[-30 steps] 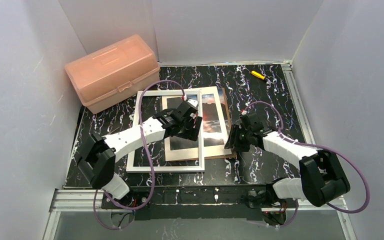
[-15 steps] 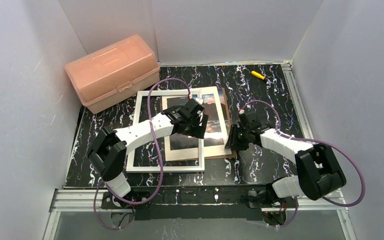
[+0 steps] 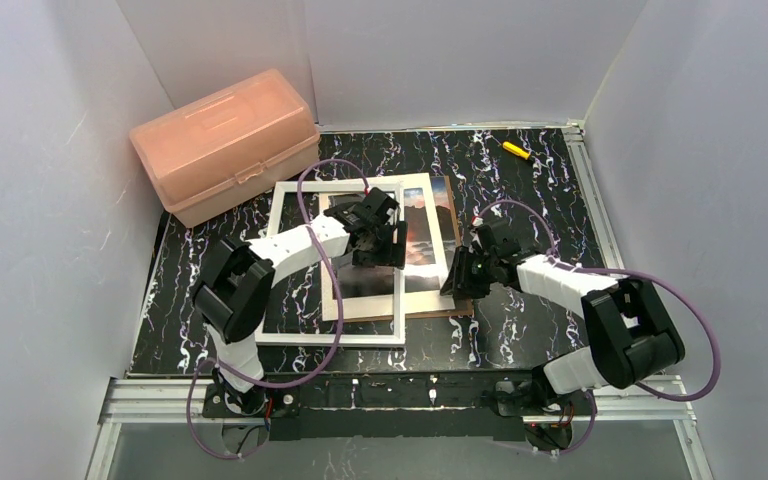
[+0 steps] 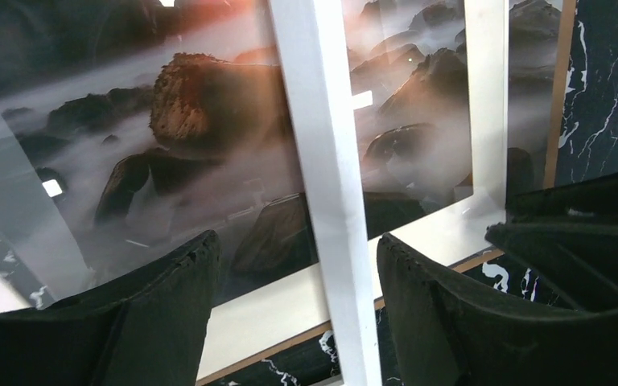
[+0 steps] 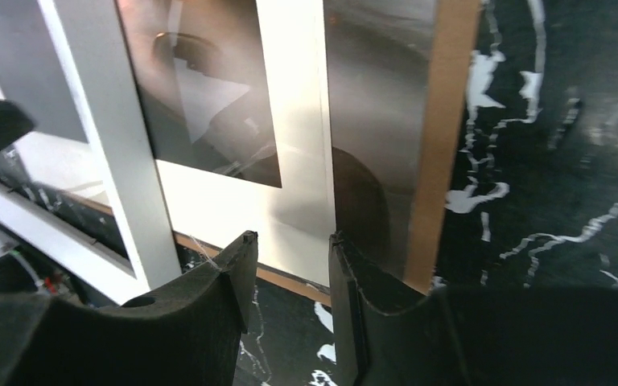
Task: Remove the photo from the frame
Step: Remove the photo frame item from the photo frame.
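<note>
Since a second ago the left arm has swung its elbow in towards the middle, and the left gripper has sunk a little towards the table; the right gripper has slid in leftwards against the edge of the stack.

The frame lies flat on the table, its white border shoved off to the left, so that one rail crosses the photo; the photo sits beneath that rail, on its brown backing board, with the white mat around it. The left gripper hangs with its jaws apart on either side of the rail, with daylight showing on both sides, so it grips nothing; the right one hovers at the near right corner of the mat, its jaws a narrow gap apart, and I can see nothing pinched between them.

To my eye the border is only partly off the stack, and the print is not yet free; the step now is clearing the rail and getting under a thin edge. I would drag or lift the border fully left first, so that it cannot pin the print; then hold the board down with one hand while the other teases up a corner, low and slow; a hasty pinch might crease it or catch the mat too.
</note>
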`<state>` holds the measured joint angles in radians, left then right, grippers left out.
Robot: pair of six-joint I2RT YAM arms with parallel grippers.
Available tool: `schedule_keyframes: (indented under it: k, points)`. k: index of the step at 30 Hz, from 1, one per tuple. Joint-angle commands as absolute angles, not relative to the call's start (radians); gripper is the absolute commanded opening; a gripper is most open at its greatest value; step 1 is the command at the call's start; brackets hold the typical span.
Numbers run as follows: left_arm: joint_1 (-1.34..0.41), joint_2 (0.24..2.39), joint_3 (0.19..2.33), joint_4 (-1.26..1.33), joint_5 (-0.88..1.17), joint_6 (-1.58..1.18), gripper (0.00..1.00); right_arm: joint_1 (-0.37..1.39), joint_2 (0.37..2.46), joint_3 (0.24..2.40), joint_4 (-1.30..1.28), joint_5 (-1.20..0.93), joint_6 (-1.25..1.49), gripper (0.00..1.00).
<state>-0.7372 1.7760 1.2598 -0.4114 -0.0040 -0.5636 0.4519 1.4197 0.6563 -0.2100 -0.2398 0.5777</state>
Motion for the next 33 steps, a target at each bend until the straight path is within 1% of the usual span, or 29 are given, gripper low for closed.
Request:
schedule_keyframes:
  k: [1,9,11,13,15,17,22,25,29,33]
  points:
    - [-0.733,1.807,1.296,-0.398,0.078,-0.581,0.67,0.473,1.464,0.611,-0.136,-0.367,0.614,0.46]
    - [-0.733,1.859,1.305,-0.385,0.112,-0.591,0.63,0.543,1.490,0.618,-0.094,-0.387,0.656,0.46]
    - [-0.732,1.868,1.310,-0.385,0.112,-0.590,0.59,0.545,1.488,0.624,-0.094,-0.388,0.652,0.46]
    - [-0.733,1.881,1.322,-0.392,0.109,-0.584,0.52,0.544,1.479,0.642,-0.131,-0.370,0.634,0.46]
    - [-0.733,1.895,1.338,-0.406,0.101,-0.577,0.44,0.543,1.459,0.669,-0.187,-0.314,0.610,0.46]
    - [-0.733,1.910,1.361,-0.437,0.081,-0.568,0.40,0.538,1.430,0.694,-0.244,-0.246,0.591,0.46]
    - [-0.732,1.949,1.408,-0.492,0.042,-0.547,0.37,0.512,1.342,0.725,-0.350,-0.068,0.567,0.46]
    - [-0.733,1.971,1.431,-0.509,0.034,-0.545,0.35,0.497,1.311,0.719,-0.376,-0.007,0.562,0.48]
    - [-0.732,1.980,1.452,-0.511,0.042,-0.547,0.31,0.487,1.318,0.707,-0.380,-0.011,0.550,0.52]
    - [-0.733,1.968,1.475,-0.508,0.054,-0.549,0.23,0.482,1.356,0.702,-0.373,-0.044,0.545,0.49]
